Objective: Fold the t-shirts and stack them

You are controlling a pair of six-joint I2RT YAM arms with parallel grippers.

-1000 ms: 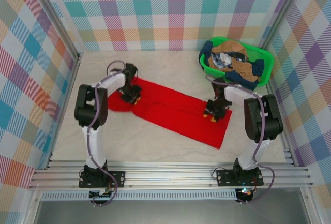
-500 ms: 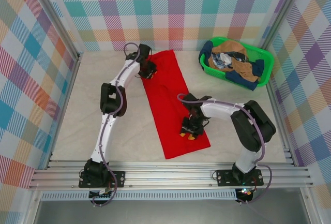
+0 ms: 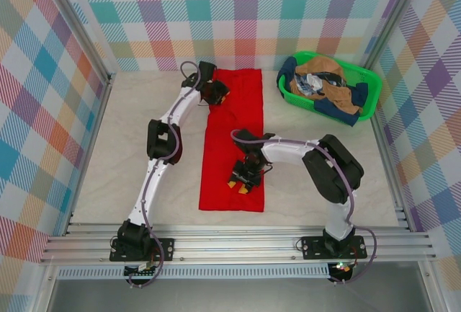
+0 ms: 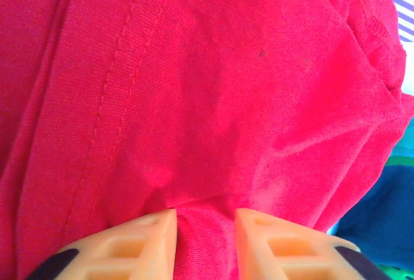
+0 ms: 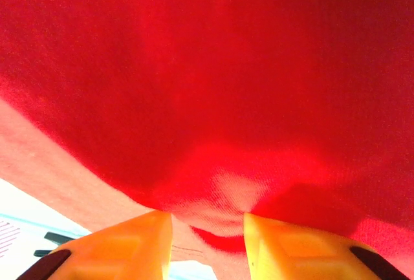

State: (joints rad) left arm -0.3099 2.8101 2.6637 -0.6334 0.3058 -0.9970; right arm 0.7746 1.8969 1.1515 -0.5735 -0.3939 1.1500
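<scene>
A bright red t-shirt [image 3: 230, 146] lies as a long strip running from the back wall toward the near edge. My left gripper [image 3: 216, 94] is at its far left corner. In the left wrist view the red cloth [image 4: 194, 99] puckers into a fold between that gripper [image 4: 206, 218]'s parted orange fingers. My right gripper [image 3: 241, 181] is over the strip's near half, part open with a raised bunch of red cloth [image 5: 226, 66] between its fingers [image 5: 129, 247]. More t-shirts, tan-brown [image 3: 324, 67], navy blue [image 3: 342, 110] and white-patterned [image 3: 310, 83], are heaped in the basket.
The green plastic basket [image 3: 369, 76] stands at the back right corner, close to the red shirt's far end. Plaid walls close the table on three sides. Bare cream tabletop [image 3: 130, 153] spreads left of the shirt and at the near right.
The red shirt swung from a diagonal across the table to a straight front-to-back strip. My left gripper carried its end to the back wall; my right gripper drew its end left and nearer.
</scene>
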